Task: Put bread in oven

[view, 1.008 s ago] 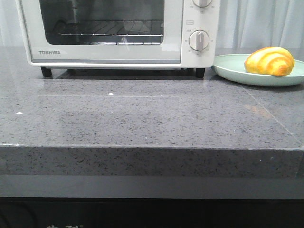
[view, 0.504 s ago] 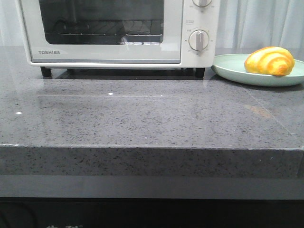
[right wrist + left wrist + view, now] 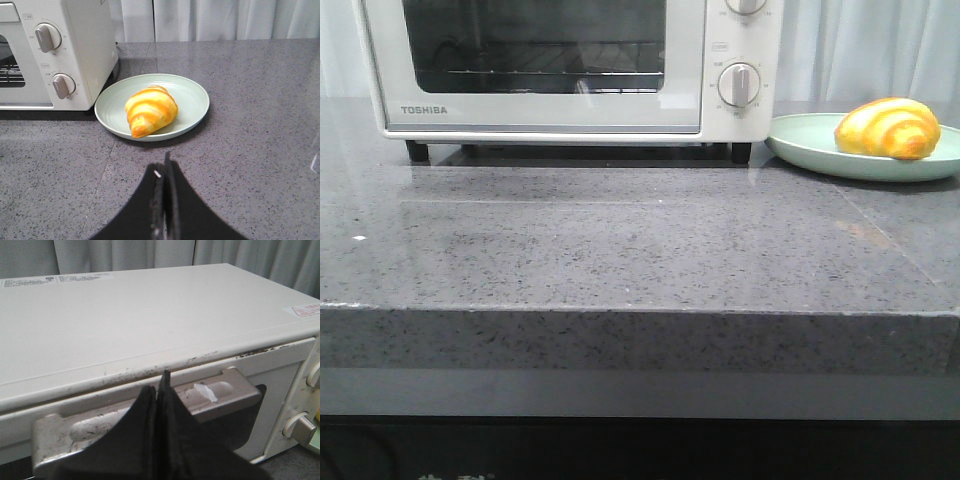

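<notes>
- The bread [image 3: 150,111] lies on a plate [image 3: 192,95] ahead of the right gripper [image 3: 165,172], well apart from it, with bare counter [image 3: 640,250] between them.
- The right gripper's two black fingers are pressed flat together, holding nothing.
- The left gripper [image 3: 161,390] is likewise closed and empty, its tips poised just in front of the oven's [image 3: 570,65] door handle [image 3: 220,395]; whether they touch it I cannot tell.
- The bread is well away from the left gripper, off past the oven's dial side.
- In the front view the bread [image 3: 887,128] sits near the counter's far right corner, and the plate's [image 3: 810,140] rim lies just beside the oven's right foot.
- The oven stands along the far edge, toward the left; its door is shut.
- The bread is glossy, golden yellow with orange-brown stripes, and shaped like a croissant.
- The plate is round, shallow, pale green and smooth; it holds only the bread.
- The oven is a white box with a glass window, a wire rack [image 3: 535,75] behind it, round dials [image 3: 738,84] and black feet.
- Its handle is a dull metal bar, scuffed, with a scrap of white tape on it; the door's top edge shows dark scratches.
- The counter is grey speckled stone, polished and lightly reflective.
- Pale curtains [image 3: 215,20] hang behind.
</notes>
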Action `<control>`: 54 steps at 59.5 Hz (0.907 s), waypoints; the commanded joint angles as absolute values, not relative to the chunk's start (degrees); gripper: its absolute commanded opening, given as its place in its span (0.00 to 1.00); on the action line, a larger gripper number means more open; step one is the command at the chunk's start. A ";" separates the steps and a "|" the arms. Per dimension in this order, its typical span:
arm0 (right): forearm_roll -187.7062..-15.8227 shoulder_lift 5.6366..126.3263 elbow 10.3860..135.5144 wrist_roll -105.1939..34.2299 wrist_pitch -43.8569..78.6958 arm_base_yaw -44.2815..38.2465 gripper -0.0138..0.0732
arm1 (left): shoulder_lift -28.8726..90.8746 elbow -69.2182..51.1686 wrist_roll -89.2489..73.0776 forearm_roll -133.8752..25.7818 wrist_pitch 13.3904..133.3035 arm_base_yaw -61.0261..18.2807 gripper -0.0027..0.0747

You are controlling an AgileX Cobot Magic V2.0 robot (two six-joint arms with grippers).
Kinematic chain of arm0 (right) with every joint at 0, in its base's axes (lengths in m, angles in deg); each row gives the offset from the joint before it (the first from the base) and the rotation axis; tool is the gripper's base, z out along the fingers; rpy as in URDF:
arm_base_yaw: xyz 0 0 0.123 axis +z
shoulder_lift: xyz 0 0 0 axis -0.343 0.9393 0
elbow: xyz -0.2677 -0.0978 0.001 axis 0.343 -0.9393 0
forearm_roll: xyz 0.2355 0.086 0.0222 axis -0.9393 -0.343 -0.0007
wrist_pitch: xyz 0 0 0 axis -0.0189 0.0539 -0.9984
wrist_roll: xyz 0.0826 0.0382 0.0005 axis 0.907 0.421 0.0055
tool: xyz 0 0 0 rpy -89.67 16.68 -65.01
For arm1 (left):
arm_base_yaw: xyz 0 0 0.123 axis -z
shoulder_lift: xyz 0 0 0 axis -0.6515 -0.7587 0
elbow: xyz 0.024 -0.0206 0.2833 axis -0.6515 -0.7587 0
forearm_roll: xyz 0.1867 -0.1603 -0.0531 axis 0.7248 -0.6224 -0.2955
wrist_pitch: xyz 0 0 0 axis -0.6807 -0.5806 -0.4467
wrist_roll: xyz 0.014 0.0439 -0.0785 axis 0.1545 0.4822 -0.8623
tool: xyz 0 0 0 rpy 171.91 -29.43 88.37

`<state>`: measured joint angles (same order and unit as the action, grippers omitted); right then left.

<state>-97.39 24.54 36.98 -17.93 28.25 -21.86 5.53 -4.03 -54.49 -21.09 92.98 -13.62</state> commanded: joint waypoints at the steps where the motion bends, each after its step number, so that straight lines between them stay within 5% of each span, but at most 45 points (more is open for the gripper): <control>1: -97.78 25.54 39.01 -18.44 23.37 -21.82 0.08 | 6.45 -2.00 -55.04 -21.26 97.15 -13.66 0.01; 22: -97.78 25.54 39.01 -18.44 23.37 -21.82 0.08 | 7.33 -2.53 -55.04 -21.26 86.97 -12.82 0.01; 54: -97.78 25.54 39.01 -18.44 23.32 -21.82 0.08 | 9.84 -16.59 -55.04 -23.90 92.68 -10.81 0.01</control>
